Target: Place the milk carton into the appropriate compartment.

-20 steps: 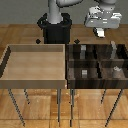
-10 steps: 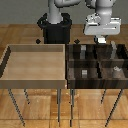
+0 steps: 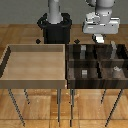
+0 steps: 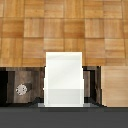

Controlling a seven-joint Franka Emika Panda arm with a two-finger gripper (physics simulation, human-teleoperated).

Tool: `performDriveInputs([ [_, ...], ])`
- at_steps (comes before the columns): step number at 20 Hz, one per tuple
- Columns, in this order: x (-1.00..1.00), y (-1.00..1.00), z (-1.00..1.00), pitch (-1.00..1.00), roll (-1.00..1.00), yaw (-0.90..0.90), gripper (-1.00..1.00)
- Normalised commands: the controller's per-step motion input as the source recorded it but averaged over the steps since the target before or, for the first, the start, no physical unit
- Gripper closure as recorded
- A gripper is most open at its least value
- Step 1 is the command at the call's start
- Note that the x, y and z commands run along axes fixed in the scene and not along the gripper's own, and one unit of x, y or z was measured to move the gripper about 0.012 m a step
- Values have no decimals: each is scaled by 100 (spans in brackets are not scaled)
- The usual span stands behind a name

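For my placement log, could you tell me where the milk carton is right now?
The milk carton fills the wrist view's centre, held up under the gripper above the dark tray's far cells on the exterior view's right.

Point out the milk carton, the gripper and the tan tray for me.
Milk carton [image 4: 63, 80]: wrist view, middle of its white face.
Gripper [image 3: 100, 37]: exterior view, between the fingertips, above the dark tray's far row.
Tan tray [image 3: 34, 82]: exterior view, near wall.

The milk carton [image 4: 64, 80], a white-grey upright box, hangs above the dark tray's far edge. The compartment [image 3: 84, 56], 1 of 4 brown-walled cells, lies below it.
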Motion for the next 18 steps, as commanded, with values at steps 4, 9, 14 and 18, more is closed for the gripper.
performDriveInputs([
  [4,0,-100,0,0,0,0,100],
  [9,27,-40,0,0,0,0,100],
  [14,100,0,0,0,0,0,100],
  [18,100,0,0,0,0,0,100],
])
